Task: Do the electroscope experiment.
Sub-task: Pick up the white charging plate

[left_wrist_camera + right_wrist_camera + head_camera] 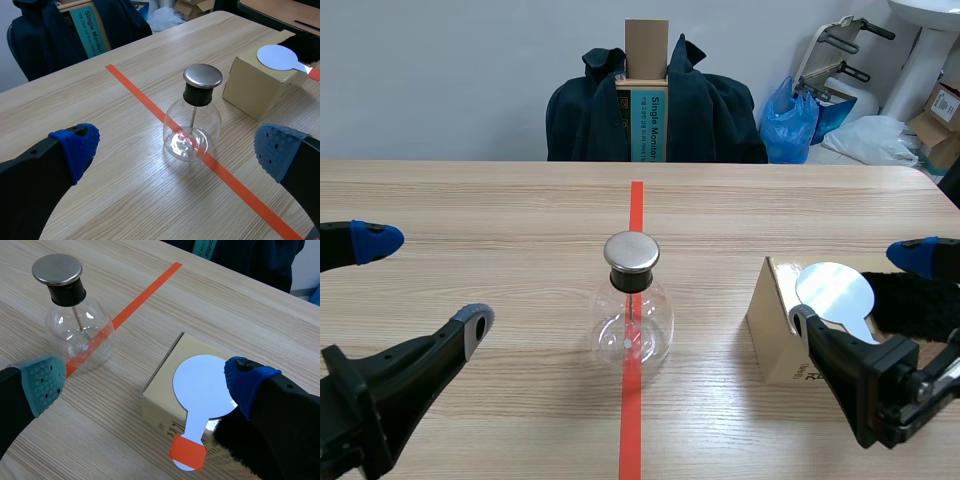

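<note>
Your left gripper (425, 280) is spread wide and holds nothing. It hovers well above the wooden table (470, 200), and in its wrist view the electroscope (192, 120) stands ahead of the gap between the blue pads, well clear of both. Your right gripper (860, 288) is just as wide open and also empty. One finger sits on the electroscope side of the cardboard box (160, 405), and the other hangs at the edge of the white disc paddle (202, 385). You cannot tell from these views whether that pad touches the disc.

The electroscope is a round clear glass flask with a black neck, a flat metal cap (631, 251) and a thin rod running down inside. It stands upright on the orange-red tape line (636, 205) at the middle of the table. The paddle lies flat on top of the box, and its handle, wrapped in orange-red tape, overhangs the box edge. A black furry piece (915, 305) lies on top of the box, on the side away from the flask.
</note>
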Tool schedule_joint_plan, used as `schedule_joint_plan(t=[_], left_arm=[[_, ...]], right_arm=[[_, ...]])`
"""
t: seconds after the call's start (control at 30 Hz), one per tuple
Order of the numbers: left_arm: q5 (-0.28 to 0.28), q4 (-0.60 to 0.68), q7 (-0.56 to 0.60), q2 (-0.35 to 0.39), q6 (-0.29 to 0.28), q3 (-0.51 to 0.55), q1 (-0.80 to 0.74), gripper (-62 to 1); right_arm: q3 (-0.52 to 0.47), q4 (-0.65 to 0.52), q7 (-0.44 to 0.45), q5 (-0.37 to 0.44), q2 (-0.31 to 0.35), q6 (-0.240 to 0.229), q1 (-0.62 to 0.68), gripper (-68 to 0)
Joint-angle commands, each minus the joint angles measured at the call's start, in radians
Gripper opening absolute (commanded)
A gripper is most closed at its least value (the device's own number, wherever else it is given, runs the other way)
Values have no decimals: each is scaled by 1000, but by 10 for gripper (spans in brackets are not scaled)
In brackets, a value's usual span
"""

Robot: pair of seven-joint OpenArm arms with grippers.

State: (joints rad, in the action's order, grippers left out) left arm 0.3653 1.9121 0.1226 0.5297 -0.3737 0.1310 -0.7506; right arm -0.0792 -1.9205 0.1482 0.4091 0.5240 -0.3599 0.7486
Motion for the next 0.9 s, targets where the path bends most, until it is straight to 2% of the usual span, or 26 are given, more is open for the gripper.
schedule_joint_plan(t=[0.0, 0.13, 0.2, 0.4, 0.5, 0.63, 0.7, 0.8, 0.87], left_arm=[[8, 13, 10, 3, -2, -7, 0, 14], [8, 13, 11, 3, -2, -7, 0, 14], [8, 13, 11, 3, -2, -7, 0, 14], [7, 13, 11, 3, -2, -7, 0, 14], [5, 13, 11, 3, -2, -7, 0, 14], [4, 13, 11, 3, -2, -7, 0, 14], [4, 13, 10, 3, -2, -7, 0, 14], [4, 13, 10, 3, -2, -7, 0, 14], [4, 13, 11, 3, -2, -7, 0, 14]], right_arm=[[-14, -13, 32, -10, 11, 0, -1, 4], [-29, -23, 87, -105, 11, 0, -1, 4], [-32, -47, 102, -193, 11, 0, -1, 4], [-26, -145, 113, -631, 11, -8, 3, 4], [-8, -162, 116, -824, 8, -8, 5, 4], [58, -159, 70, -1145, -33, 1, 6, 4], [98, -142, 35, -1293, -73, 63, 6, 4], [148, -93, 26, -1462, -120, 248, 23, 4], [173, -48, 22, -1544, -145, 357, 39, 4]])
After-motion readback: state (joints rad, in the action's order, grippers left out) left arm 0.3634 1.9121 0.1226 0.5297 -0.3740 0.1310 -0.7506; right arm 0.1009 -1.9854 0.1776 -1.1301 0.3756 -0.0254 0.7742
